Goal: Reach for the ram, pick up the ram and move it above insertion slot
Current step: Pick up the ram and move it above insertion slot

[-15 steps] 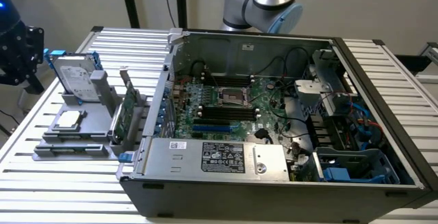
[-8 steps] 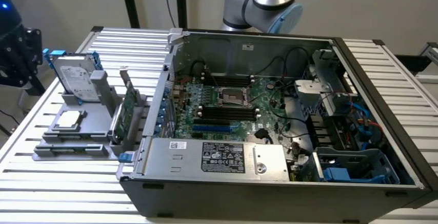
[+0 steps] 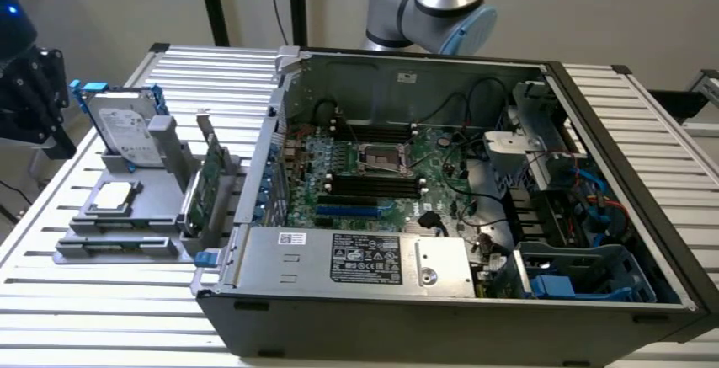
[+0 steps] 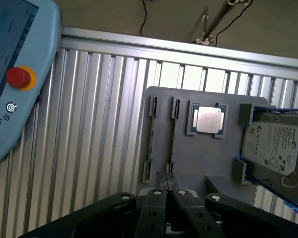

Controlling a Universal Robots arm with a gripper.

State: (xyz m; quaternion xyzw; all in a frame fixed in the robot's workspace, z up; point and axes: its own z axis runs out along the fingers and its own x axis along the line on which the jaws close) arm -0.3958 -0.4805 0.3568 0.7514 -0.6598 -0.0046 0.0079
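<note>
The gripper hangs over the grey tray, fingers pinched nearly together. The ram looks like the thin strip standing edgewise in a slot near the tray's end opposite the hard drive.

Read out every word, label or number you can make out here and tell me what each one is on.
"UNIVERSA", with the rest cut off: on the light blue teach pendant, below its red button.
Label on the hard drive: print too small to read.
Black label on the power supply: too small to read.
White sticker on the same unit: unreadable.
</note>
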